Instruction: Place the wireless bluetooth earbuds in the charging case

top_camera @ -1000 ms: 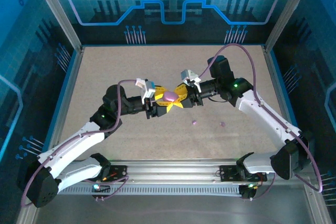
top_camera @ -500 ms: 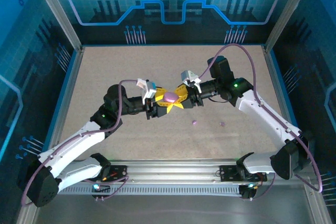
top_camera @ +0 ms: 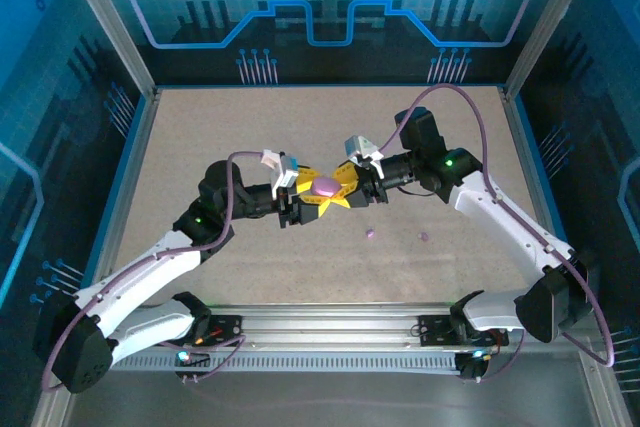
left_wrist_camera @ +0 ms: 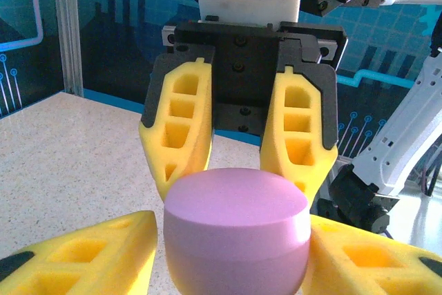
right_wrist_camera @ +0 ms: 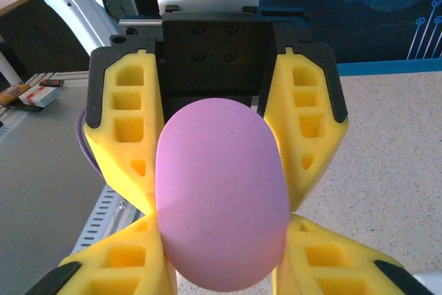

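Observation:
A light purple, pebble-shaped charging case (top_camera: 323, 186) hangs above the middle of the table, lid closed, between both grippers. My left gripper (top_camera: 308, 197) comes in from the left and is part open around the case (left_wrist_camera: 235, 236), its yellow pads at both sides. From the right, my right gripper (top_camera: 342, 187) is shut on the same case (right_wrist_camera: 221, 198). Two tiny light purple earbuds lie on the table in front of the right arm, one (top_camera: 370, 233) nearer the centre and the other (top_camera: 423, 237) further right.
The speckled tabletop (top_camera: 250, 127) is fenced by a blue rim and metal frame posts (top_camera: 110, 22). Both arm bases sit on the rail (top_camera: 330, 327) at the near edge. Purple cables loop over each arm.

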### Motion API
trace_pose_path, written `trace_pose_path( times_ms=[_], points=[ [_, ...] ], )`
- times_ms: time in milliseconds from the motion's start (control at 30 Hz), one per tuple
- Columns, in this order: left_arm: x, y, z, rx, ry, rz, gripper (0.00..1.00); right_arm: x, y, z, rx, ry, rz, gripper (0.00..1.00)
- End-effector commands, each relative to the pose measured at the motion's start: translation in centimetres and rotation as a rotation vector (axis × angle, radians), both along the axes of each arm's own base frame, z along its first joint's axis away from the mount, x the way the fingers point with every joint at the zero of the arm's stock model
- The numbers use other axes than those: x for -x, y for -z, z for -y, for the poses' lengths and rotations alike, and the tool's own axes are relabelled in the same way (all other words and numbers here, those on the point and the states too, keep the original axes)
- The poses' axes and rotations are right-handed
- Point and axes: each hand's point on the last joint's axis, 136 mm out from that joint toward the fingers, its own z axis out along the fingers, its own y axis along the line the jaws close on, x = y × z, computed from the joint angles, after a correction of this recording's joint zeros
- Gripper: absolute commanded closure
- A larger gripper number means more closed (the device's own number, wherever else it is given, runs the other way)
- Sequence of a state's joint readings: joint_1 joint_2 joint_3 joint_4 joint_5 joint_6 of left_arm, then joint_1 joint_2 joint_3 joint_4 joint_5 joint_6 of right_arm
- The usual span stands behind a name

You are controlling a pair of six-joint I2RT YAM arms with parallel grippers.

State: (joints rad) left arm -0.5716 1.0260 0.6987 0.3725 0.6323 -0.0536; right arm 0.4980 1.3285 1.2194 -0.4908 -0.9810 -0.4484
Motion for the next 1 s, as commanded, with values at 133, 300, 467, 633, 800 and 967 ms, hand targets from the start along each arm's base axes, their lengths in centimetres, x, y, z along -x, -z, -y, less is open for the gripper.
trace_pose_path(
  times_ms=[133, 300, 467, 633, 800, 967],
  points=[
    [0.5, -1.7, 0.3, 0.031, 0.035, 0.029, 0.47, 0.6, -1.0, -0.1, -0.016, -0.026, 0.039, 0.7],
    [0.5, -1.5, 0.3, 0.024, 0.037, 0.022, 0.53, 0.7, -0.5, -0.3, 0.012, -0.022, 0.055, 0.7],
    [0.6, -1.2, 0.3, 0.014, 0.038, 0.024, 0.62, 0.5, -1.0, -0.2, 0.006, -0.012, 0.024, 0.65],
    [0.8, -0.1, 0.3, -0.013, 0.047, 0.026, 0.65, -0.1, -1.8, 0.6, -0.019, 0.008, -0.034, 0.6],
    [1.0, 0.0, 0.4, -0.012, 0.066, 0.021, 0.66, -0.2, -1.9, 0.9, -0.016, 0.019, -0.045, 0.56],
    [1.0, 0.2, 0.4, -0.017, 0.065, 0.022, 0.66, -0.5, -2.2, 1.3, -0.031, 0.029, -0.069, 0.53]
  ],
)
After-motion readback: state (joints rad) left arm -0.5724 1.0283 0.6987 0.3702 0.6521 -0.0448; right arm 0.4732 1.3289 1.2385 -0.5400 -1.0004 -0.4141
